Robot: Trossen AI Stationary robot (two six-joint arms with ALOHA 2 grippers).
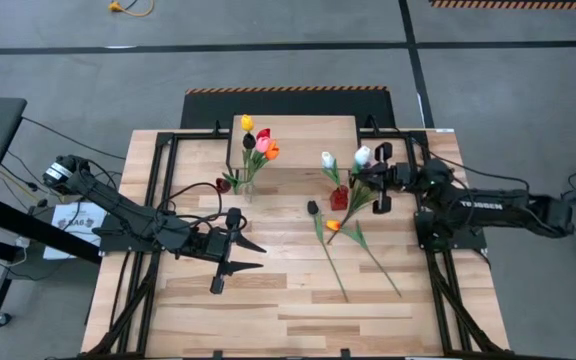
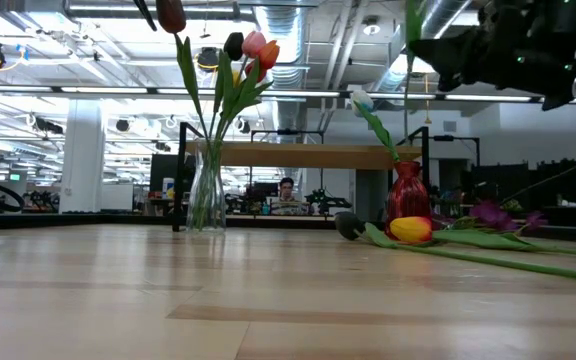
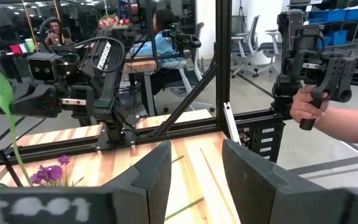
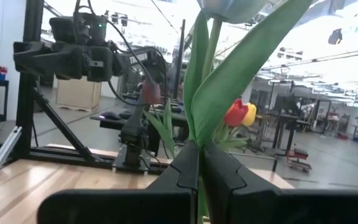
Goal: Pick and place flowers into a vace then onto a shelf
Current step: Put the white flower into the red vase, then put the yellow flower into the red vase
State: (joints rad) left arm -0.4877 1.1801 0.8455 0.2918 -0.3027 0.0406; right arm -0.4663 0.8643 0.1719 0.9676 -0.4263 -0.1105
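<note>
My right tool [image 4: 199, 163] is clenched on a white tulip [image 1: 362, 156] by the stem, leaf sticking up past the fingers, head up top. It's held up off the surface [image 1: 268, 300], just beside the red vase [image 1: 339, 197], which already has another white tulip [image 1: 327, 159] in it. My left tool [image 1: 240, 255] is parked high over the surface, left-centre, fingers apart, holding nothing. Glass vase [image 2: 206, 190] w/ dark, pink, orange, yellow tulips [image 1: 260, 140] sits in front of the shelf [image 1: 303, 128], near its left end. Dark tulip [image 1: 313, 208], yellow-orange tulip [image 1: 334, 226] and purple sprig [image 2: 493, 214] lie flat on the surface near the red vase. Shelf is at the far edge. Person's hand [image 3: 306, 104] on a grip beyond the frame, left wrist view.
</note>
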